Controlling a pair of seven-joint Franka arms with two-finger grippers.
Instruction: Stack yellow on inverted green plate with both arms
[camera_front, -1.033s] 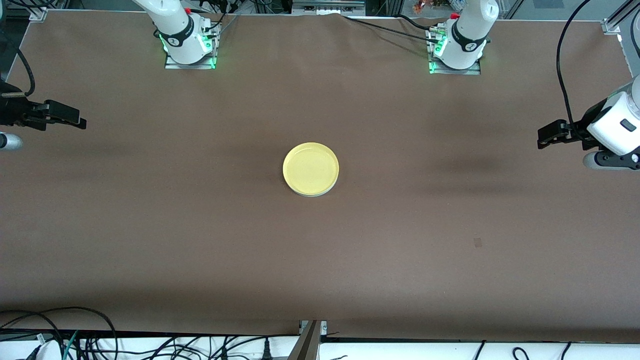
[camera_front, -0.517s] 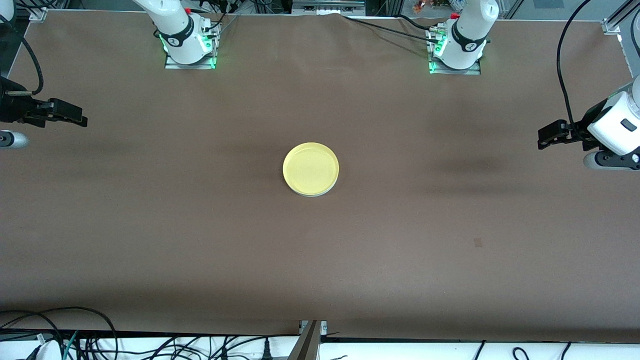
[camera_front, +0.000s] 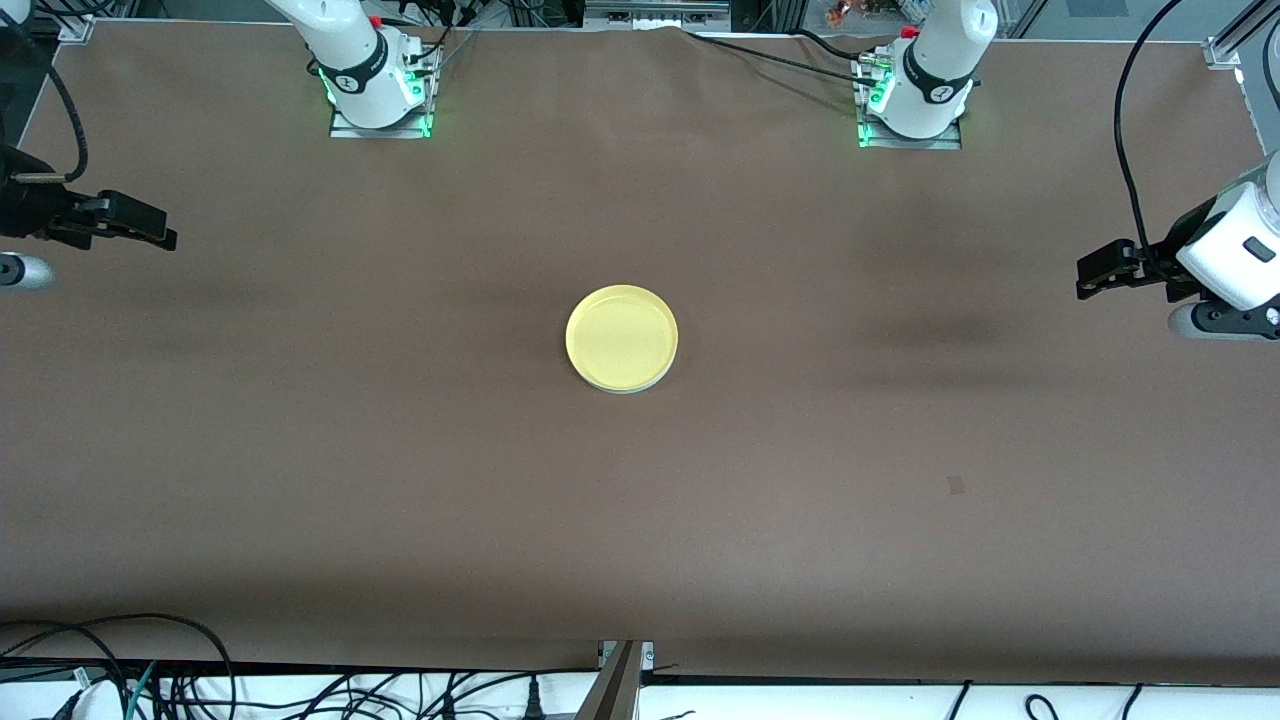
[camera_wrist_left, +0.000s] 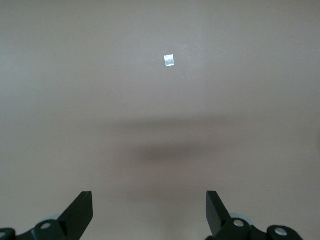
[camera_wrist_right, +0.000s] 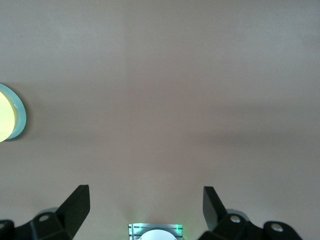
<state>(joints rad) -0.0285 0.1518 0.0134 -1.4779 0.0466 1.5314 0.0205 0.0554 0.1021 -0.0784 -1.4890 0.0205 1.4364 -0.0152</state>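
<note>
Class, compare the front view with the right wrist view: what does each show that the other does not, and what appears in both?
Only the front view shows the left gripper, open over the left arm's end of the table, the whole yellow plate mid-table, and cables along the near edge. Only the right wrist view shows the right gripper from close up, fingers spread wide, and the pale green plate as a rim under the yellow one. Both show the yellow plate, the brown table and the right gripper.
</note>
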